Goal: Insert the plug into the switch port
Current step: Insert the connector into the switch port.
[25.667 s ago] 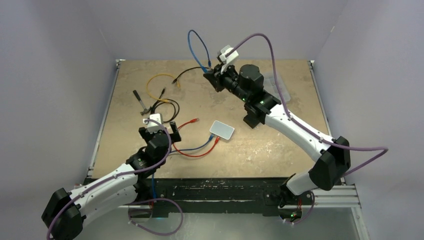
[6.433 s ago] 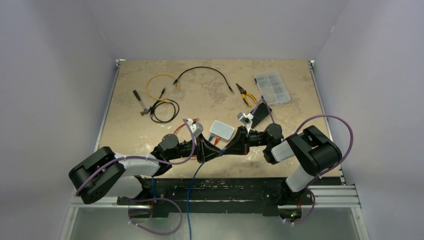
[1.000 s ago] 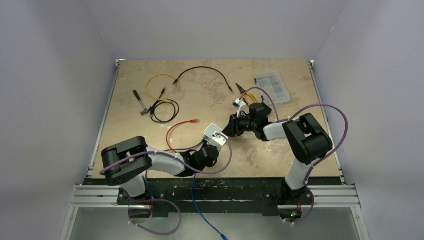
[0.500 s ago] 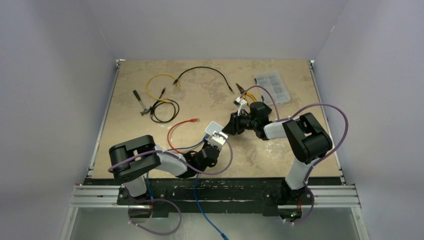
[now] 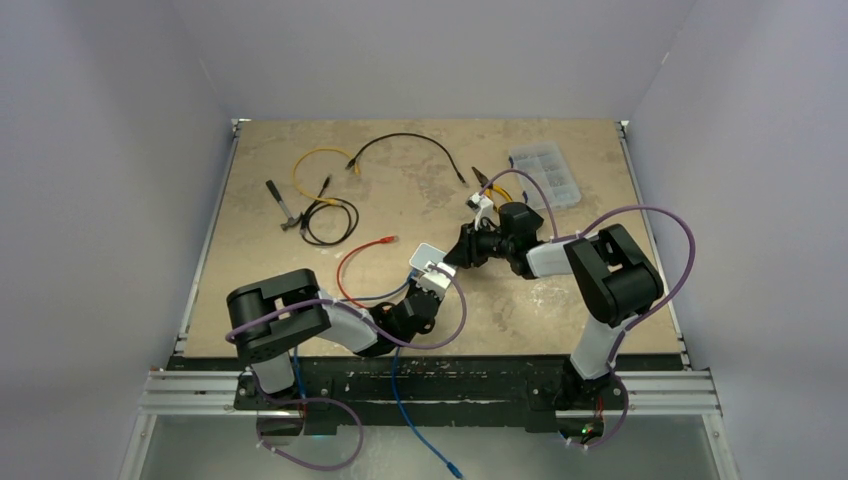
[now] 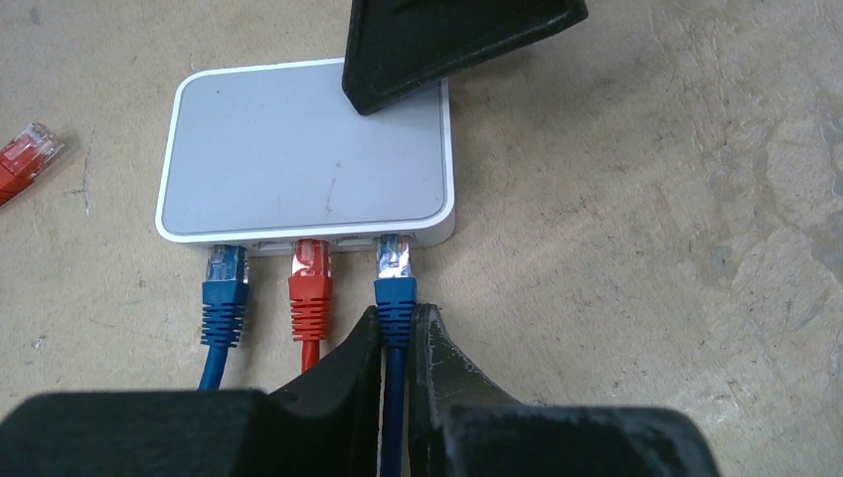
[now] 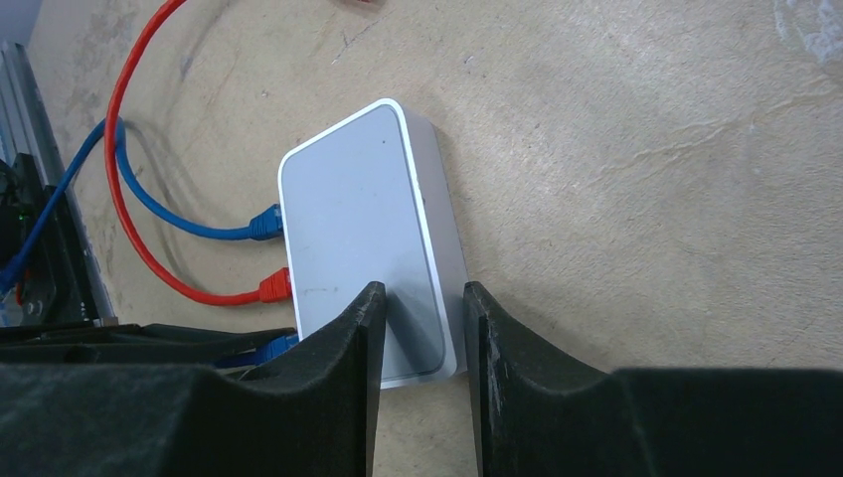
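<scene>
Left gripper (image 6: pixel 398 316) clenched on the blue cable (image 6: pixel 395 417) behind its plug (image 6: pixel 395 260), which I judge seated in the right port of the switch (image 6: pixel 298 149). Right gripper (image 7: pixel 422 298), jaws apart, straddles its edge. Remaining: release.

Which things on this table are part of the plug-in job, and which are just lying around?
In the job: switch; blue plug, its cable pinched in the left gripper; right gripper, jaws apart over the switch.

Lying about: yellow cable; long black cable; black coil; small hand tool; pliers; clear compartment box; loose red plug.
</scene>
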